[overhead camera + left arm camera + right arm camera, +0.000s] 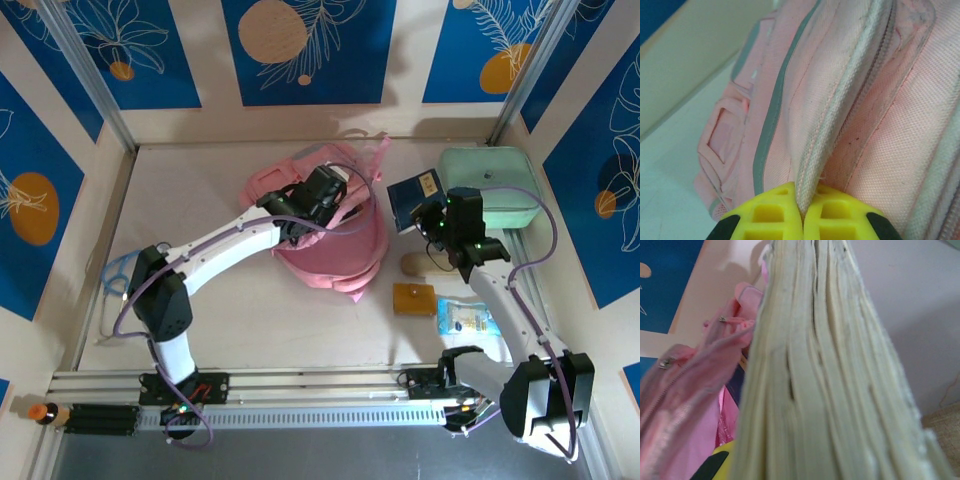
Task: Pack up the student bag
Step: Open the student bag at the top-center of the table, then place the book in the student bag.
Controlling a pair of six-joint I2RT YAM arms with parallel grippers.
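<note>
Overhead, plenty of bare tabletop [220,320] along the left edge and across the near middle, right down to the metal rail [300,385] at the near edge. Tighter going on the right side. Hemmed in at the back, left and right by blue-and-cream printed panels [300,45]. Back right corner taken up by a mint-green case [490,185]. Near right part dotted with a tan lump [414,264], an orange-brown pouch [414,298] and a blue-and-white packet [467,319], close together yet apart from one another. A thin pale blue item [118,272] by the left edge, too small to make out. Backpack [340,255] slumped toward the back middle of the tabletop, just short of the back edge, with a gap between it and the case. Soft pink woven cloth, a grey trim stripe [771,125] running down one panel, pale zip tape [850,95] beside it, a strap sticking out toward the back right. Left gripper [802,215] down on top of the backpack, yellow fingertips [772,217] pressed together with a fold of that zip tape pinched between them. Right gripper [432,220] just right of the backpack, clamped tight on a blue-covered book [412,195] between backpack and case. Cream page edges [830,380] close before the right wrist camera, pink cloth and two small metal zip pulls [722,318] off to their left.
</note>
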